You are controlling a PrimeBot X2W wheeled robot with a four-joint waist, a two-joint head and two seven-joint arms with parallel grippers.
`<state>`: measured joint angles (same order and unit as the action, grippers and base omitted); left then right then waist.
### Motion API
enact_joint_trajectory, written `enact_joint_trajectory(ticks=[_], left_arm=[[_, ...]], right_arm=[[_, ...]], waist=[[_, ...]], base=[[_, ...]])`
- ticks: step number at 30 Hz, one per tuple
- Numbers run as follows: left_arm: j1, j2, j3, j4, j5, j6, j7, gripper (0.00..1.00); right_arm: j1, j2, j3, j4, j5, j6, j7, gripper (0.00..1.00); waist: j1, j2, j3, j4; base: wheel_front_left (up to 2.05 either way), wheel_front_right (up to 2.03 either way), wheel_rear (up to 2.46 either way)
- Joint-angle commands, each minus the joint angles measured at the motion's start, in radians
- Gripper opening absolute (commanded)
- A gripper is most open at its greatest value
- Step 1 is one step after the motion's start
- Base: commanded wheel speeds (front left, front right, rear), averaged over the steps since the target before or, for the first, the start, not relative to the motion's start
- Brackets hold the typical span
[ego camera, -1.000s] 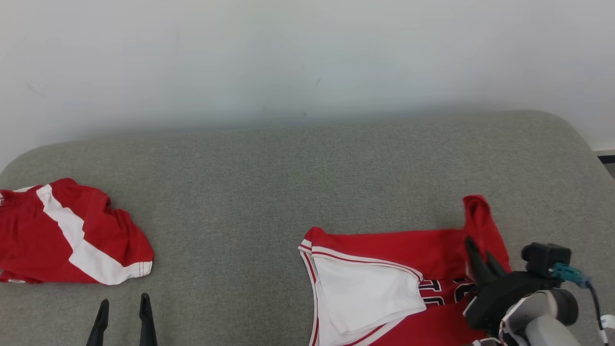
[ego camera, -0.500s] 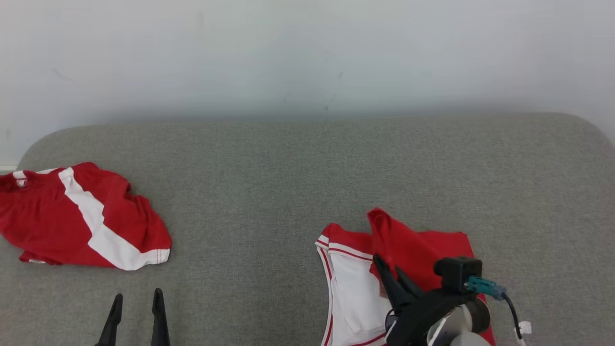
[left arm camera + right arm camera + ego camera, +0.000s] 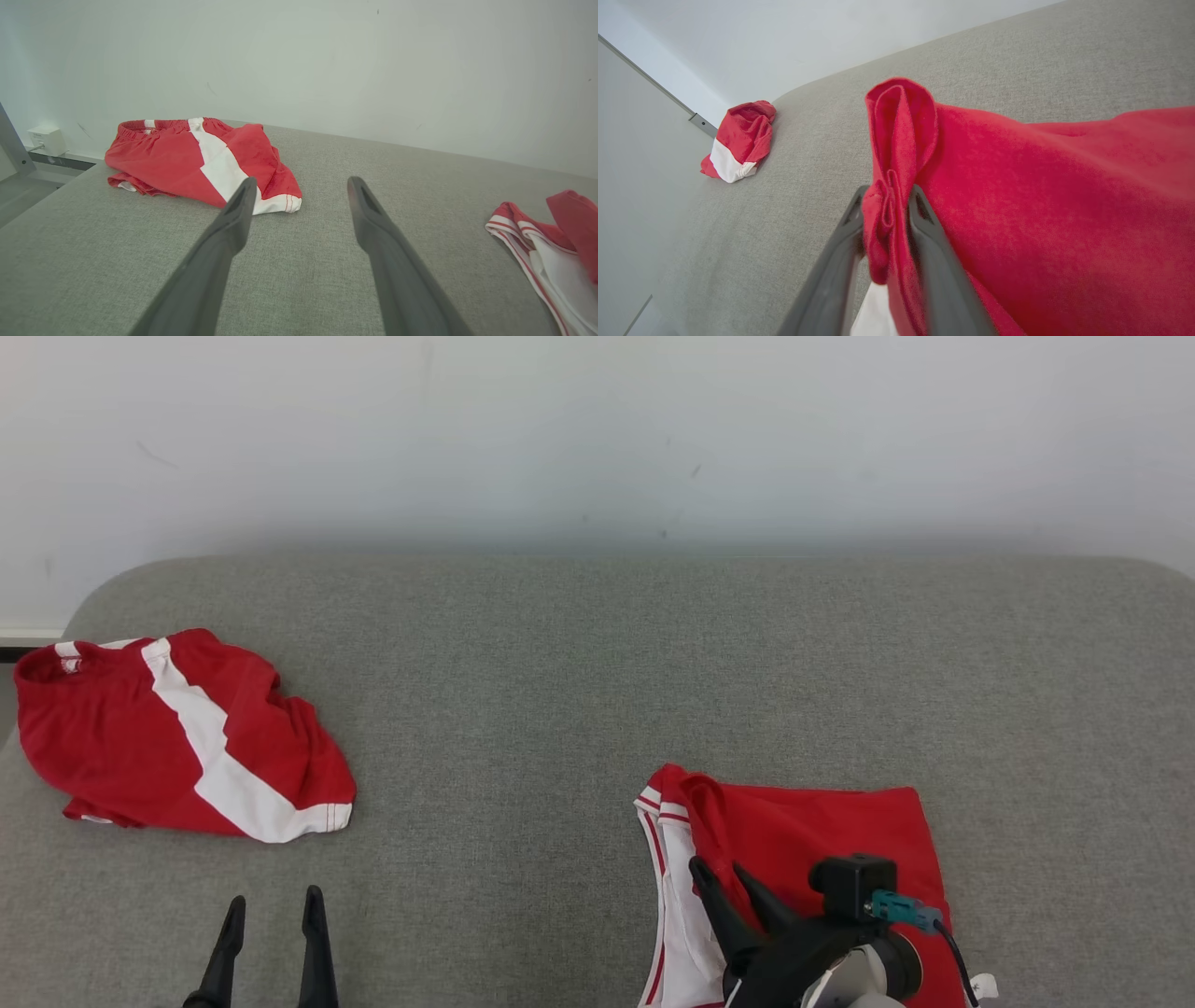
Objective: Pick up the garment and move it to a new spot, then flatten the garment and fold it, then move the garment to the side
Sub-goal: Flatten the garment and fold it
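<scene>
Red fabric bunched into a narrow upright fold sits between the two dark fingers (image 3: 831,280) of the right gripper (image 3: 888,191), which pinch it from both sides. In the right wrist view the fold rises above the fingertips and curls over in a rounded loop. The fold belongs to the garment (image 3: 822,831), a red top with white-and-red striped trim and a white inner face.

The head view shows the garment lying at the near right of the grey fabric-covered worktop (image 3: 597,663). Its red panel lies over the white one, so that a white strip with trim shows along its left edge. The right gripper stands over the garment's near left part, fingers pointing away from the robot. A black camera block (image 3: 851,882) and a teal connector (image 3: 892,903) sit on the wrist behind them.

The left gripper (image 3: 302,182) hovers above bare worktop at the near left, its fingers spread wide and holding nothing. Beyond it and to the left, a pair of red shorts (image 3: 140,737) with a white diagonal band lies crumpled near the worktop's left edge, well apart from the garment. A plain pale wall (image 3: 597,429) runs behind the worktop's far edge.
</scene>
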<state>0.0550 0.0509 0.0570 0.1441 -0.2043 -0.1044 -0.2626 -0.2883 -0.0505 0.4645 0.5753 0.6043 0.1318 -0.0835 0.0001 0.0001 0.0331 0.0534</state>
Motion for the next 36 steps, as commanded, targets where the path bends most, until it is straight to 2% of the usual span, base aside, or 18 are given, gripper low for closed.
enact_joint_trajectory(ticks=[1,6,11,16,22,27,36], left_arm=[[-0.015,-0.001,-0.002,0.001,-0.005,0.005,-0.003,1.0],[-0.011,-0.001,0.001,0.001,-0.008,0.007,-0.003,1.0],[-0.008,-0.001,0.007,-0.009,-0.01,0.005,-0.003,1.0],[-0.003,-0.001,0.018,-0.014,0.0,0.0,-0.003,1.0],[0.0,-0.001,0.037,-0.024,0.015,-0.004,-0.003,1.0],[0.004,0.0,0.046,-0.031,0.032,-0.007,-0.003,1.0],[0.031,-0.001,0.033,-0.045,0.065,-0.017,-0.003,1.0]], right_arm=[[-0.012,0.0,0.002,0.007,-0.007,-0.002,-0.011,1.0],[-0.047,0.0,0.002,0.028,-0.033,-0.002,-0.074,1.0],[-0.063,-0.033,-0.058,0.021,-0.085,-0.002,-0.142,1.0],[-0.038,-0.089,-0.132,-0.044,-0.131,-0.002,-0.175,1.0],[0.028,-0.127,-0.224,-0.189,-0.209,-0.002,-0.181,1.0],[0.134,-0.116,-0.307,-0.329,-0.276,-0.002,-0.181,1.0],[0.264,-0.08,-0.375,-0.414,-0.341,-0.002,-0.181,1.0]], waist=[[-0.0001,-0.0001,0.0,-0.001],[-0.0001,-0.0001,-0.005,-0.019],[-0.0001,-0.0001,-0.016,-0.043],[-0.0001,-0.0001,-0.027,-0.064],[-0.0001,-0.0001,-0.035,-0.089],[-0.0001,-0.0001,-0.046,-0.102],[-0.0001,-0.0001,-0.071,-0.105]], base=[[0.0,0.0,0.0],[0.0,0.0,0.0],[0.0,0.0,0.0],[0.0,0.0,0.0],[0.0,0.0,0.0],[0.0,0.0,0.0],[0.0,0.0,0.0]])
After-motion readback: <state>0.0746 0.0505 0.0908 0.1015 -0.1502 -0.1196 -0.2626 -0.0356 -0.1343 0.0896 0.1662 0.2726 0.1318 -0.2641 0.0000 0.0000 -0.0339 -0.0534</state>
